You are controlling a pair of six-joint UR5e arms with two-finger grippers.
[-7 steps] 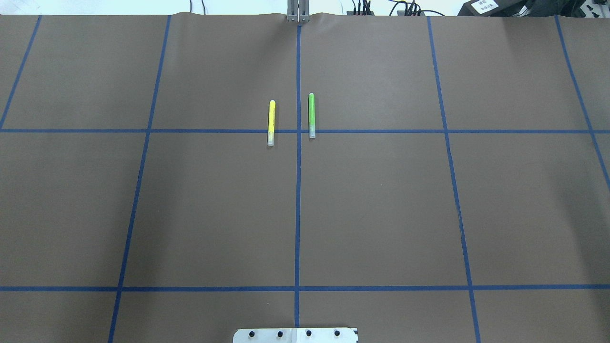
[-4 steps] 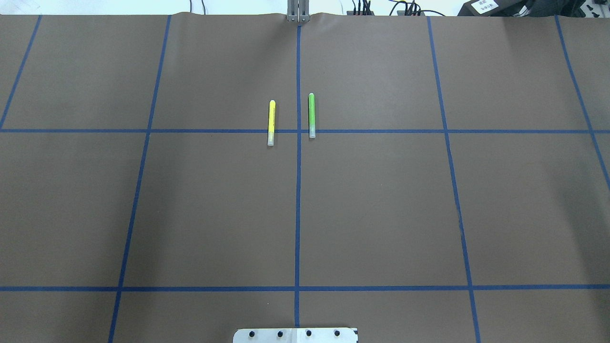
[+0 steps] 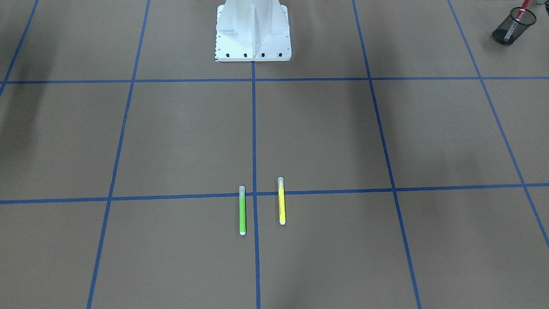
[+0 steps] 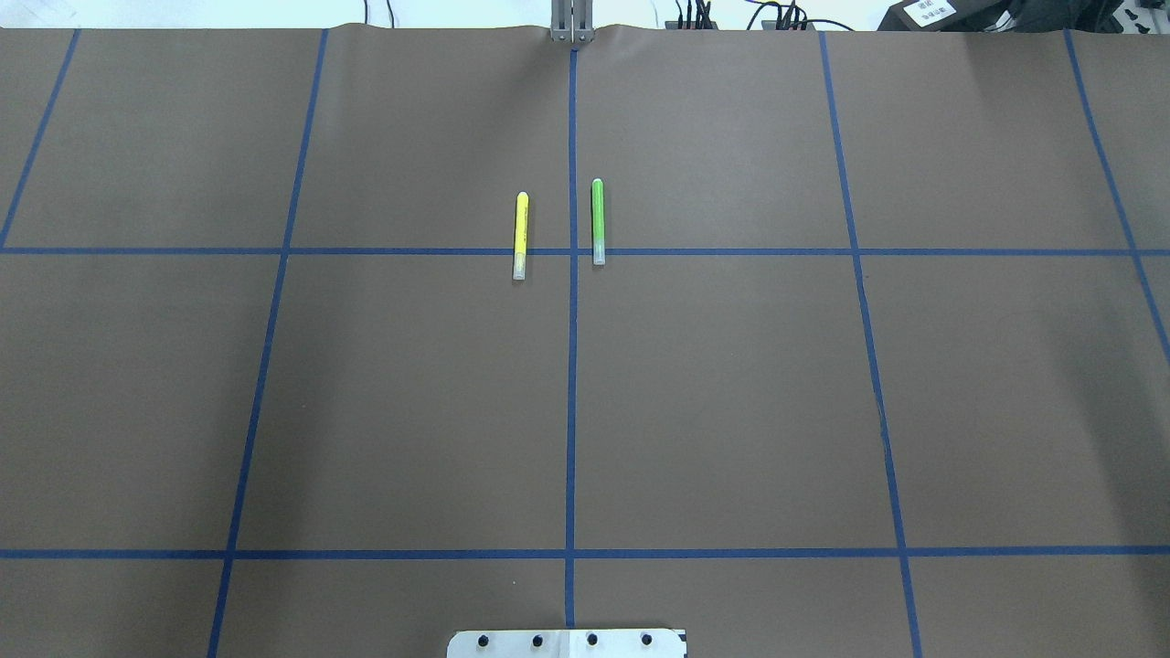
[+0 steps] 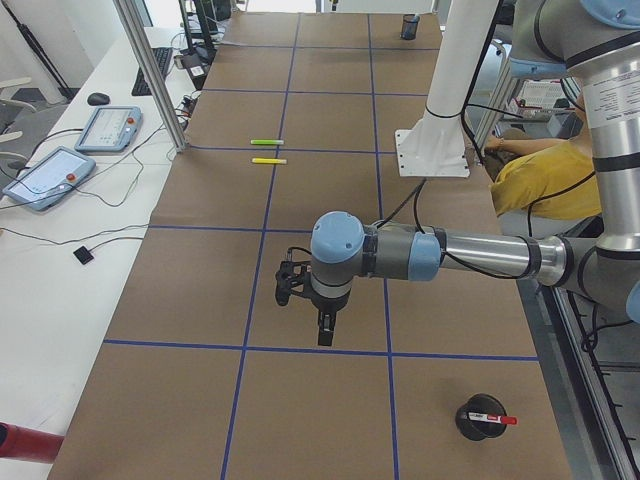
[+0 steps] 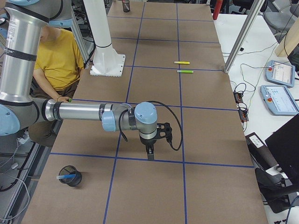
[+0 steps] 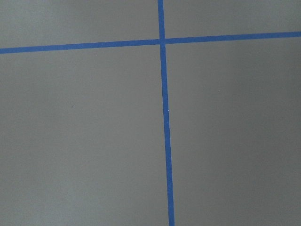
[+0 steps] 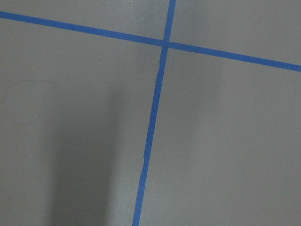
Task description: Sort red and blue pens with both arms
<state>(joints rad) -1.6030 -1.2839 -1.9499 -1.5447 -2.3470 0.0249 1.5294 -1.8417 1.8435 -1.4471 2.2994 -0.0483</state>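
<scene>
**Brown paper surface, markers unmoved, both pens standing in cups**

Compared with the overhead view of a second ago, nothing on the surface (image 4: 731,411) has shifted. The yellow marker (image 4: 520,235) and green marker (image 4: 598,222) lie parallel on either side of the central tape line (image 4: 571,384). Both cross the same transverse line, with their translucent caps toward the robot. The overhead view shows neither arm and neither pen.

The front-facing view adds the white pedestal (image 3: 253,30). At the corner on the robot's left it also shows a black mesh cup (image 3: 510,32), with the red pen (image 3: 520,13) standing in it and leaning on the rim.

Only the side views show the arms. From the left end, the left arm (image 5: 480,255) reaches out level above the surface. The left end effector (image 5: 324,340) points down, high above the surface, with the red pen's cup nearby. From the right end, the right arm (image 6: 79,112) is posed alike, with the right end effector (image 6: 149,155) pointing down high above the surface. A second mesh cup (image 6: 71,177) near the surface's edge holds the blue pen (image 6: 63,177).

These views do not show whether either end effector is spread or pressed together. Both wrist cameras show only brown paper and crossing tape. A person in a yellow shirt (image 6: 56,56) sits behind the robot.
</scene>
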